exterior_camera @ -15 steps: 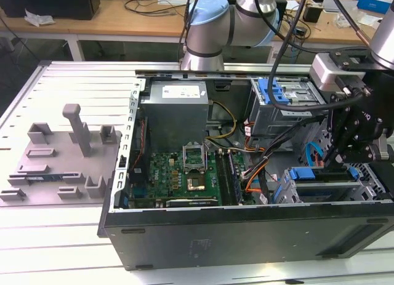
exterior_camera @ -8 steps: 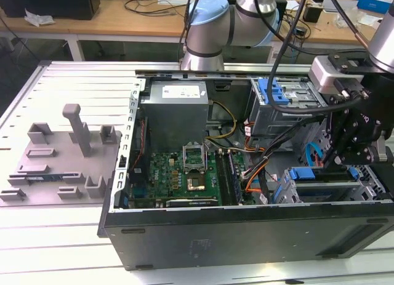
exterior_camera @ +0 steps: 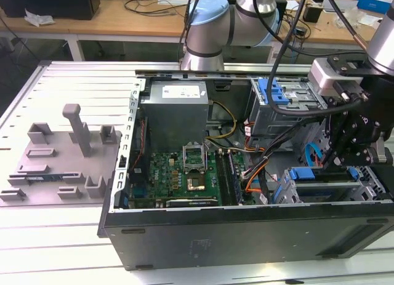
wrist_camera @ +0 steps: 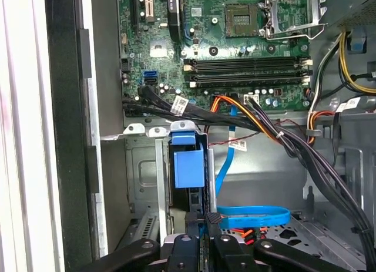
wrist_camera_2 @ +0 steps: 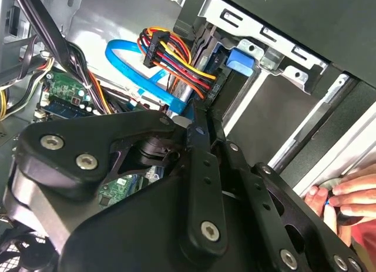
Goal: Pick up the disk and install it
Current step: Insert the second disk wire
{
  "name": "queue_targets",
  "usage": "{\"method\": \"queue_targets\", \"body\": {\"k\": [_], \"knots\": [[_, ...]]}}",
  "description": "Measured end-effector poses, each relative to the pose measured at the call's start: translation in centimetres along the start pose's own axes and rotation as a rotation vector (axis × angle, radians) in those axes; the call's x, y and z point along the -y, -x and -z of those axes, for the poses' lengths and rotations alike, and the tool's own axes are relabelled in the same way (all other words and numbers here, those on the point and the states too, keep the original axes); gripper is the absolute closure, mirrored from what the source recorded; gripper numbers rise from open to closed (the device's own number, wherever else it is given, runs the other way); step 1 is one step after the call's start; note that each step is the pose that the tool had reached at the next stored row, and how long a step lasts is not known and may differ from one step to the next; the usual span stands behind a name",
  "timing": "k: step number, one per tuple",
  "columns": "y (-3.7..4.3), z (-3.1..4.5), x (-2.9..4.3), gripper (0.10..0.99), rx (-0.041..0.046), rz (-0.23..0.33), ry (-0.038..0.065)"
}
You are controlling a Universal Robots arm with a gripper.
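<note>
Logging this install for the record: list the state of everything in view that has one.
Computer case: on its side, side panel off.
Processor socket: open, retention frame flipped up.
Disk: on edge in the drive bay; cannot tell whether it is fully seated.
Gripper: at the disk's outer end.
Hand: away from the case.

You had the black gripper [wrist_camera_2: 202, 122] reaching into the open computer case [wrist_camera_2: 282, 107], its linkage close to the camera. Beyond it lay a flat blue cable [wrist_camera_2: 126, 60] and a bundle of coloured wires [wrist_camera_2: 176, 57], beside a blue latch [wrist_camera_2: 239, 60] on the metal drive cage [wrist_camera_2: 276, 46]; a hand [wrist_camera_2: 346, 201] was beyond the case edge
</note>
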State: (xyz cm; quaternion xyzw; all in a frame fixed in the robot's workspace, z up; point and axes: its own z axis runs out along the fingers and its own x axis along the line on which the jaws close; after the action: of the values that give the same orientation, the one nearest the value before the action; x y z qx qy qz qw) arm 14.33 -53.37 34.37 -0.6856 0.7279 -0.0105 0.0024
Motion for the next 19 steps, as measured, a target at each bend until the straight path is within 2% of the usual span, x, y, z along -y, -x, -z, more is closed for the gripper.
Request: {"method": "queue_targets", "body": {"k": [5, 19], "knots": [[0.08, 0.64, 0.00, 0.922, -0.0102, 0.005, 0.000], [0.18, 0.42, -0.02, 0.922, -0.0075, 0.009, 0.000]]}}
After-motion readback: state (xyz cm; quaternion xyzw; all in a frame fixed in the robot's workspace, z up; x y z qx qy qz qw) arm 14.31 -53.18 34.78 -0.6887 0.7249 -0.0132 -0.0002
